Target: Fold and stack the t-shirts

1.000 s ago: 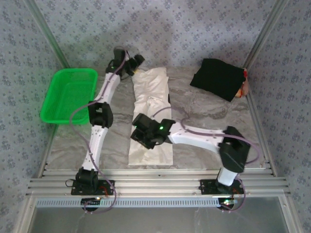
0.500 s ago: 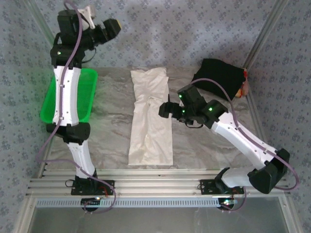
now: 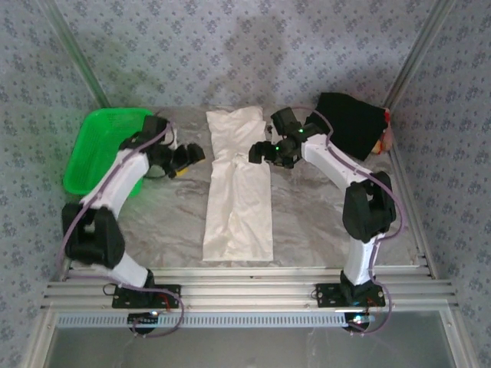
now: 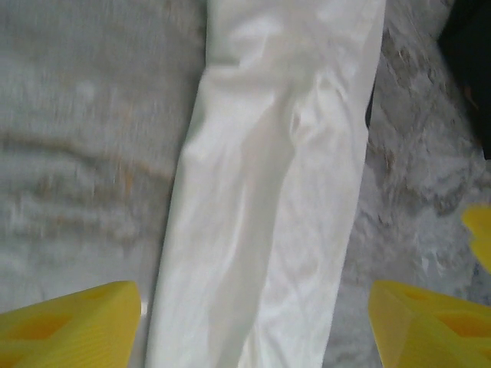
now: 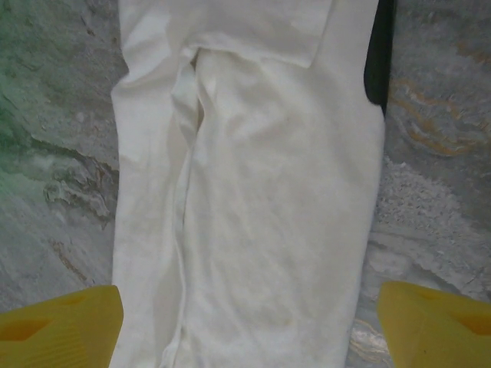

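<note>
The off-white t-shirt [image 3: 239, 192] lies folded into a long narrow strip down the middle of the table. It also runs between the fingers in the left wrist view [image 4: 268, 192] and the right wrist view [image 5: 245, 192]. The black t-shirt [image 3: 345, 123] sits folded at the back right, apart from both grippers. My left gripper [image 3: 192, 158] hovers just left of the strip's upper half, open, its yellow fingers [image 4: 69, 326] wide apart. My right gripper [image 3: 259, 153] is at the strip's right edge, open, with nothing between its fingers [image 5: 437, 326].
A green plastic basket [image 3: 96, 153] stands at the back left beside the left arm. A small orange-red item [image 3: 386, 138] lies by the black shirt at the right frame post. A black patch [image 5: 377, 61] shows at the white strip's edge.
The left arm swung down from high above the basket to the strip's left side. The right gripper moved back and slightly left to the strip's right edge. The shirts have not moved.
</note>
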